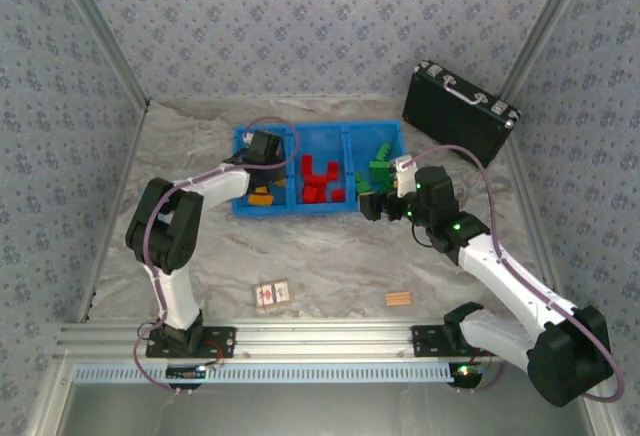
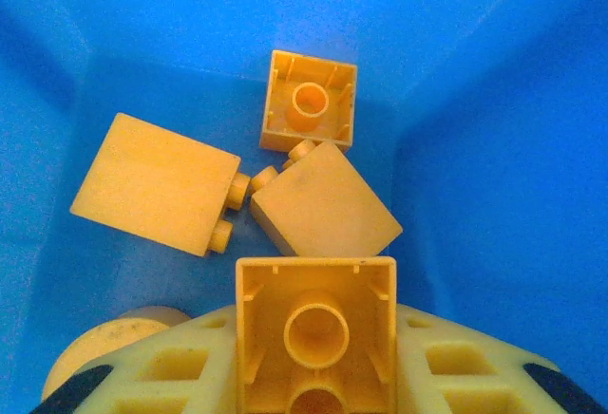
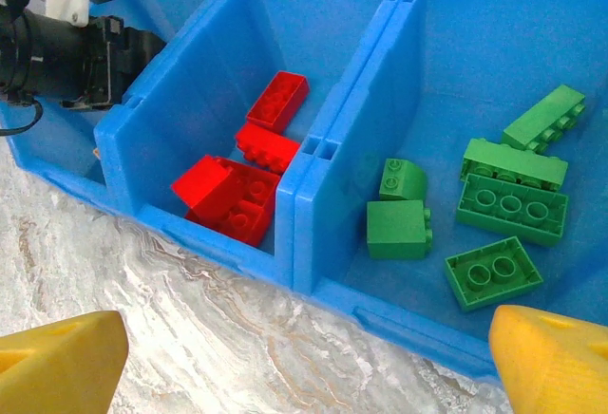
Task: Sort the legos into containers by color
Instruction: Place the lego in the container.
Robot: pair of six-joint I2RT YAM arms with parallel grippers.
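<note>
My left gripper point(image 1: 262, 151) is down inside the left compartment of the blue tray point(image 1: 296, 212) and is shut on an orange-yellow lego point(image 2: 315, 314), whose hollow underside faces the camera. Three more orange-yellow legos point(image 2: 323, 203) lie on the blue floor point(image 2: 494, 101) just beyond it. Red legos point(image 3: 242, 196) fill the middle compartment and green legos point(image 3: 511, 207) the right one. My right gripper point(image 1: 372, 204) hovers at the tray's front edge by the green compartment. It is open, its yellow fingertips point(image 3: 57, 362) spread wide with nothing between them.
A black metal-edged case point(image 1: 460, 108) leans at the back right. A small printed box point(image 1: 271, 294) and a tan wooden block point(image 1: 398, 299) lie on the marbled table near the front rail. The left arm's wrist point(image 3: 66, 48) shows at the tray's far left.
</note>
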